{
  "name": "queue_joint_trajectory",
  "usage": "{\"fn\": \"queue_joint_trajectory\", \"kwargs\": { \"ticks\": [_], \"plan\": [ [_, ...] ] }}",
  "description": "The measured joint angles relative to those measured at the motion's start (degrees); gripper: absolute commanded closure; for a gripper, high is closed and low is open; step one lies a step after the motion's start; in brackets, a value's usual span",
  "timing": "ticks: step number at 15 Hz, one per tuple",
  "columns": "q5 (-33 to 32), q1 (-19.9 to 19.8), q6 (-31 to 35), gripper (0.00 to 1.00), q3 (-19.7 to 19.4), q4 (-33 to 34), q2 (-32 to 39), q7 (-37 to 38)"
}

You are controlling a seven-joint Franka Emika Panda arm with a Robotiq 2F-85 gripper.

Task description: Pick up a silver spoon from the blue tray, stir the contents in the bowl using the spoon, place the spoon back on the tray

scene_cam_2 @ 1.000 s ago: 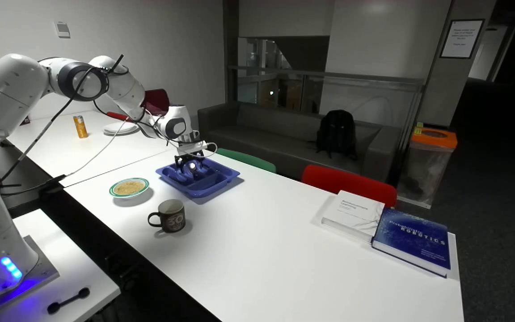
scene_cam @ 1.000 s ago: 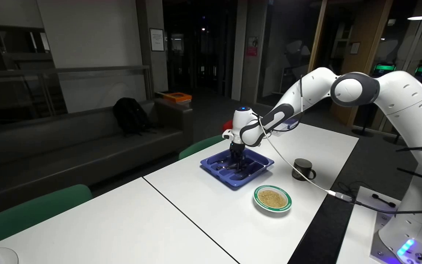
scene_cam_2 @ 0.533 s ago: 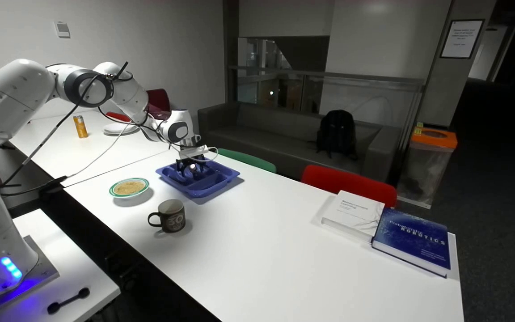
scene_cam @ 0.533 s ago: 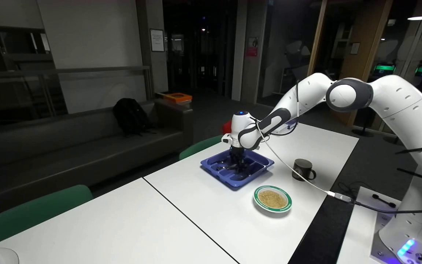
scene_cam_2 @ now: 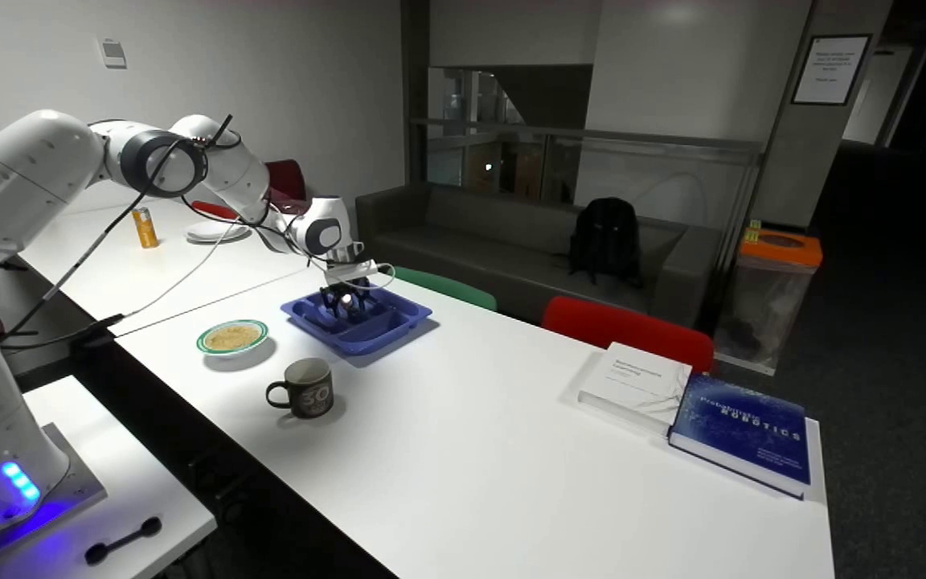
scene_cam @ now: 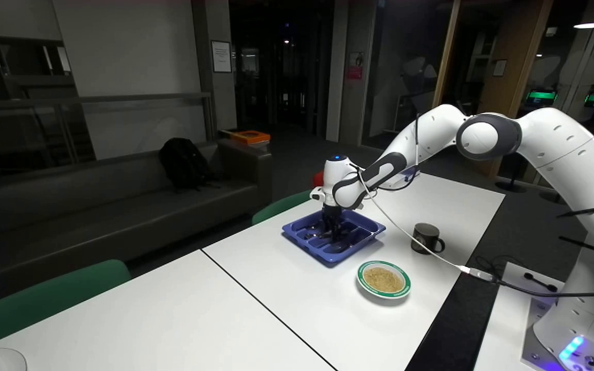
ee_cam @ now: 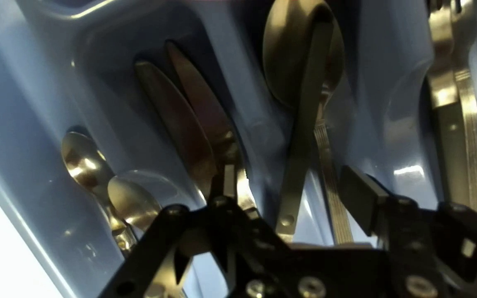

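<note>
Occupying the blue tray (scene_cam: 307,247) — one gripper (ee_cam: 290,182), jaws standing apart, two handles (ee_cam: 296,165) showing between the fingers; contact cannot be told. Large silver spoon (ee_cam: 278,58): in the tray, head crossed by one of those handles. Knives (ee_cam: 180,116), pair: adjoining compartment. Smaller spoons (ee_cam: 81,161), two — on the knives' other side. Green-rimmed bowl (scene_cam: 389,294), tan contents (scene_cam: 383,280): white table (scene_cam: 173,309), near the tray. Dark mug (scene_cam_2: 310,394): upright, same table.
</note>
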Motion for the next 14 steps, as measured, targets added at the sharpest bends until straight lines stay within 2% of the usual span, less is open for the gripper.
{"fn": "queue_joint_trajectory", "kwargs": {
  "ticks": [5,14],
  "plan": [
    [0.0,0.21,-2.37,0.99,0.02,1.3,0.03,0.0],
    [0.0,0.25,-2.69,0.97,-0.01,1.99,0.32,0.02]
  ]
}}
